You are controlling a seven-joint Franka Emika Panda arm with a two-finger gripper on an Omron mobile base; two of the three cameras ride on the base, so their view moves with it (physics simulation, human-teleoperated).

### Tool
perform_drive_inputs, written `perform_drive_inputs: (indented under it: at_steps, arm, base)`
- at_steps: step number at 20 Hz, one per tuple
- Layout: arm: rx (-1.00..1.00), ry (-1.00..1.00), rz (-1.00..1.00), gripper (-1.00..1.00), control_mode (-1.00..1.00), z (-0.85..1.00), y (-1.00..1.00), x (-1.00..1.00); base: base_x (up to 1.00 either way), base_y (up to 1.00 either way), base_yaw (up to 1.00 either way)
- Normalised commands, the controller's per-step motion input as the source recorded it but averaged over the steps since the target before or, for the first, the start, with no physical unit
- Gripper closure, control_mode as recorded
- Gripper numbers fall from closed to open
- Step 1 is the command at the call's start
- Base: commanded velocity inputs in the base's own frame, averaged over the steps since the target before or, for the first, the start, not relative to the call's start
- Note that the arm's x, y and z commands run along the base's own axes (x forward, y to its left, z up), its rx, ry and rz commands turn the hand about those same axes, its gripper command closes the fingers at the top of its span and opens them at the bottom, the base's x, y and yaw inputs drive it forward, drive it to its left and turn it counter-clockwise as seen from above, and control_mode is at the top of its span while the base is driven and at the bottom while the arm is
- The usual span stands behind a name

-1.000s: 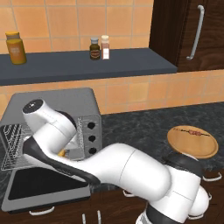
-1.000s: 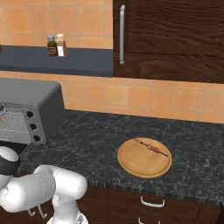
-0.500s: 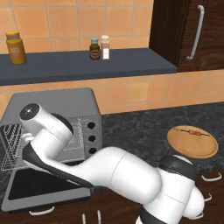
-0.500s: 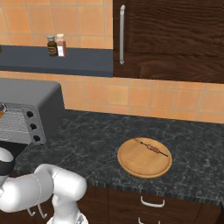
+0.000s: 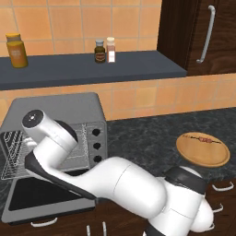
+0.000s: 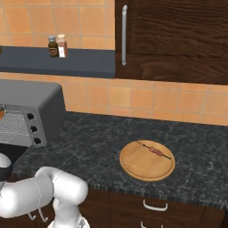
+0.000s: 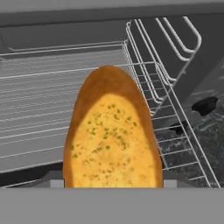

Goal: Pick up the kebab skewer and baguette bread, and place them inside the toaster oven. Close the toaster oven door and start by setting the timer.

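Claw (image 7: 113, 186) grasping the baguette bread (image 7: 112, 140), at the mouth of the toaster oven (image 5: 55, 110).
From the hand view we see the loaf reaching out over the wire rack (image 7: 39, 109), the claw's tips showing on either side of it. From the base views we note the toaster oven door (image 5: 44, 196) dropped open and flat, and the kebab skewer (image 6: 153, 150) lying on the round wooden plate (image 6: 142, 169), well apart on the dark tabletop (image 6: 89, 142).
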Motion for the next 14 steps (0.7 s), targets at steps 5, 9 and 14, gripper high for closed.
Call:
perform_drive_inputs:
  at_steps: [5, 9, 14]
  arm:
    - [0.16, -0.01, -0.54, 1.00, -1.00, 0.00, 0.31, 0.00]
    - [0.22, -0.02, -0.59, 1.00, -1.00, 0.00, 0.17, 0.03]
    - [0.27, -0.04, -0.53, 1.00, -1.00, 0.06, 0.01, 0.23]
  base:
    - [0.00, 0.00, 0.00]
    - [0.00, 0.00, 0.00]
    - [0.00, 0.00, 0.00]
